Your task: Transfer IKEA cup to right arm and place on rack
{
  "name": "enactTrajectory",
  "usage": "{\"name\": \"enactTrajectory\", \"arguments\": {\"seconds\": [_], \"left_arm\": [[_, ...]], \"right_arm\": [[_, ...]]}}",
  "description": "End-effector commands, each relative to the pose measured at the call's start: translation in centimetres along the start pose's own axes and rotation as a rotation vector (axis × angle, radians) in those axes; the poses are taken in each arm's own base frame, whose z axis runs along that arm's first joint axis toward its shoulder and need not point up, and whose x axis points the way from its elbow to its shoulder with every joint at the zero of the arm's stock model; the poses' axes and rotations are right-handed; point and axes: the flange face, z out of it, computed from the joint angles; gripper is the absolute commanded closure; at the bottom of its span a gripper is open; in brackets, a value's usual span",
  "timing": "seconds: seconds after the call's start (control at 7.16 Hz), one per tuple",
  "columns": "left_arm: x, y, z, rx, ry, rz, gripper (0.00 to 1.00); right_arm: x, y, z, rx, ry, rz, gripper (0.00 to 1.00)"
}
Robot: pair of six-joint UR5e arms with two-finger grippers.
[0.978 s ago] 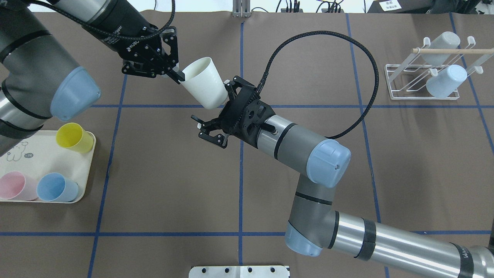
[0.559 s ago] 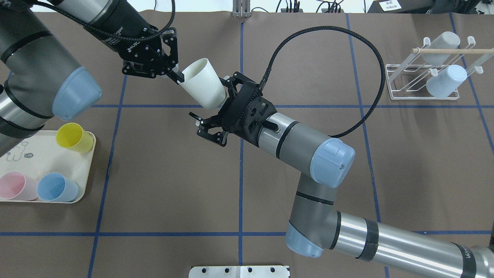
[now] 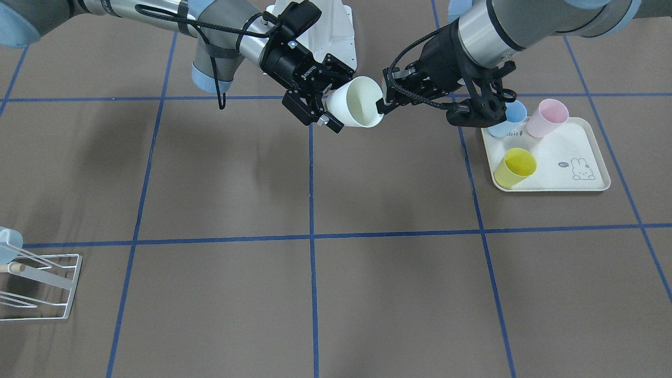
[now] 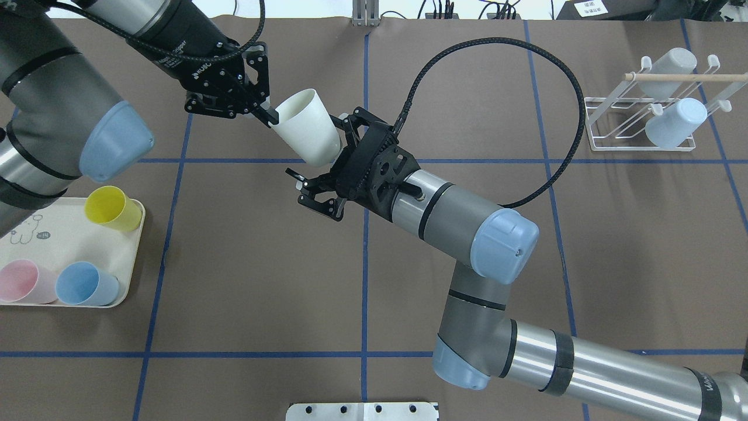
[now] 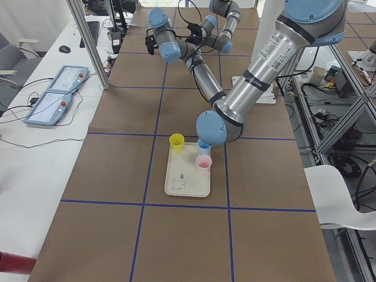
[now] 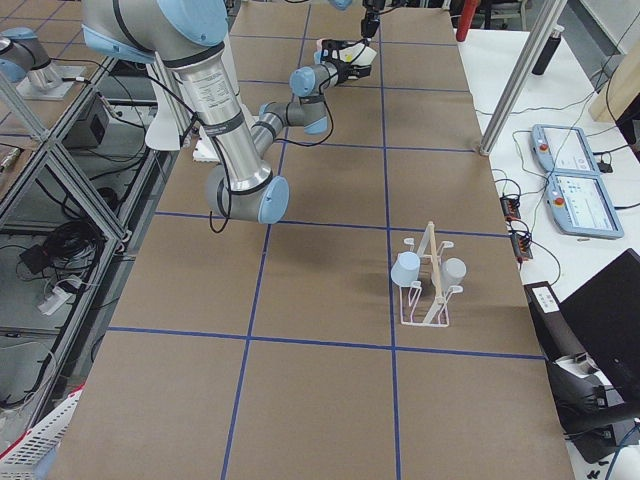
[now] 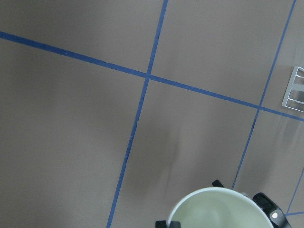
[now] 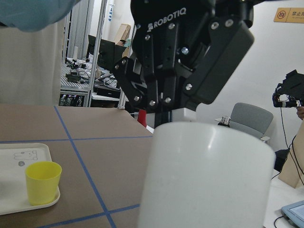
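Advanced slightly: right gripper [image 4: 320,153], jaws wide open, straddling the cup [image 4: 304,131] base. We log left gripper [image 4: 266,114] pinching the rim, aloft over the middle of the table, leaving the body free for handover. Rack [image 4: 591,126]: far-right corner.

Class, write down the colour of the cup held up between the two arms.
The cup is white; the overhead view shows it best.

Matt plastic cup [image 4: 307,131], glossy metal right arm [image 4: 608,368], wire rack [image 4: 613,135], wooden dowel [image 4: 684,76], matt table cover [image 4: 245,263]
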Motion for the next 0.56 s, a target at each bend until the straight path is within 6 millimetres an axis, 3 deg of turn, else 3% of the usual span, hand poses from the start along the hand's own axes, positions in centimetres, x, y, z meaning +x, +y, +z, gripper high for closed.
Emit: {"name": "enactTrajectory", "arguments": {"seconds": [0.0,0.42], "left_arm": [[-0.03,0.0,0.11,-0.002,-0.001,0.0,1.0],[0.16,0.08,-0.06,0.0,0.002,0.005,1.0]], "right_arm": [[-0.03,-0.09,0.07,-0.002,0.0,0.0,0.24],[0.42,-0.04,-0.01,0.0,0.034,-0.002,0.31]]}}
